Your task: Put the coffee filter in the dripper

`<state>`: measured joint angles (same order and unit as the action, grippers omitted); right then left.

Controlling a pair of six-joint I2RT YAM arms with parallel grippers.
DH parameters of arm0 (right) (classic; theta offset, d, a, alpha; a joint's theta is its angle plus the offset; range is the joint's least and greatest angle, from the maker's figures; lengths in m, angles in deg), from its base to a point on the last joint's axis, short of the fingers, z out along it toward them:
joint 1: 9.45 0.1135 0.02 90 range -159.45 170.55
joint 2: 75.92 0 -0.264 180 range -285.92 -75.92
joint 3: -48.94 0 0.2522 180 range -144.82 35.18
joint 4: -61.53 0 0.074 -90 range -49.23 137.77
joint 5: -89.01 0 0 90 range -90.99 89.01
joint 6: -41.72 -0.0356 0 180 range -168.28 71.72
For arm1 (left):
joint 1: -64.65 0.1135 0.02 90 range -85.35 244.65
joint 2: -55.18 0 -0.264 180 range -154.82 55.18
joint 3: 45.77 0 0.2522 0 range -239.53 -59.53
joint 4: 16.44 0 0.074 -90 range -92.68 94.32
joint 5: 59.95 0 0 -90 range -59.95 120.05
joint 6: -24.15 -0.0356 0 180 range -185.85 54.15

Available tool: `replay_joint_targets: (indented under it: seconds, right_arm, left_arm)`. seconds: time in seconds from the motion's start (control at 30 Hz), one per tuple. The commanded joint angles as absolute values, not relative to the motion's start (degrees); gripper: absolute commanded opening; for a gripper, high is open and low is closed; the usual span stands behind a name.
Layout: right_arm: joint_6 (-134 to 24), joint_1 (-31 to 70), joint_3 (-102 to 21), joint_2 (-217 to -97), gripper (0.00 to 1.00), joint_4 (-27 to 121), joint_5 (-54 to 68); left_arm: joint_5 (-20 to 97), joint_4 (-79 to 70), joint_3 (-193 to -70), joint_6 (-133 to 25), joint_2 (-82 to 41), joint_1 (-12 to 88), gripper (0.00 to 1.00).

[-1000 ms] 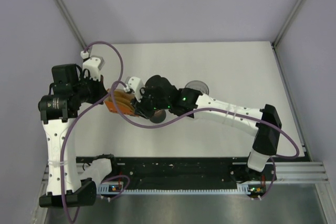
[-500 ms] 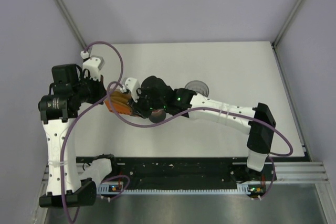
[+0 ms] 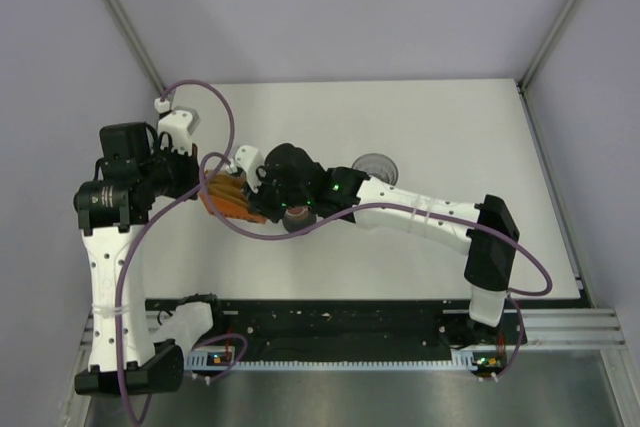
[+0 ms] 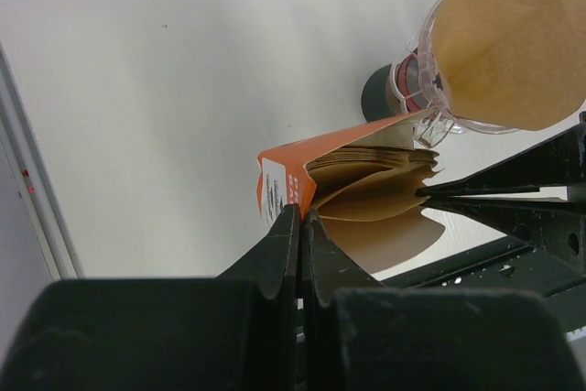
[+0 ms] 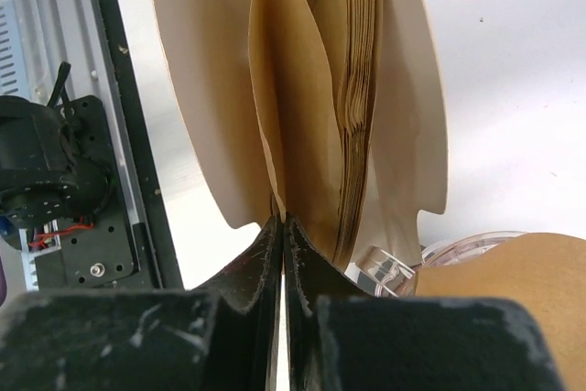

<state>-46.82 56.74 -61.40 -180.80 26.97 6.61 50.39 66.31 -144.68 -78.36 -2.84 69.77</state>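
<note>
My left gripper [image 4: 300, 212] is shut on the edge of an orange filter box [image 4: 284, 180] and holds it open, on its side. The box shows in the top view [image 3: 222, 197] too. A stack of brown paper filters [image 4: 375, 167] fans out of it. My right gripper [image 5: 279, 220] is shut on one coffee filter [image 5: 293, 107] at the front of the stack, still inside the box. The clear dripper [image 4: 430, 89] stands just beyond the box, with a brown filter [image 4: 513, 43] sitting in it. In the top view the dripper [image 3: 297, 219] lies mostly under my right wrist.
A grey round disc [image 3: 375, 165] lies on the white table behind my right forearm. The black rail [image 3: 350, 332] runs along the near edge. Purple cables loop round my left arm. Grey walls close in the table at left, back and right.
My right arm has crept left, further into the box mouth, and its elbow has swung left. My left gripper and the box have stayed almost still.
</note>
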Motion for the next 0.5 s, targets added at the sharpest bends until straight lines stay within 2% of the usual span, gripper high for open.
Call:
replay_joint_targets:
  seconds: [0.0, 0.47]
  right_arm:
    - [-46.78, 56.47, -64.23, -179.29, 0.0, 27.91, 5.95]
    - [-46.26, 56.47, -60.98, -170.33, 0.0, 26.77, 7.98]
  left_arm:
    - [50.8, 63.76, -143.91, -78.76, -2.48, 69.74, 0.0]
    - [45.35, 59.63, -139.96, -79.38, -4.67, 69.74, 0.0]
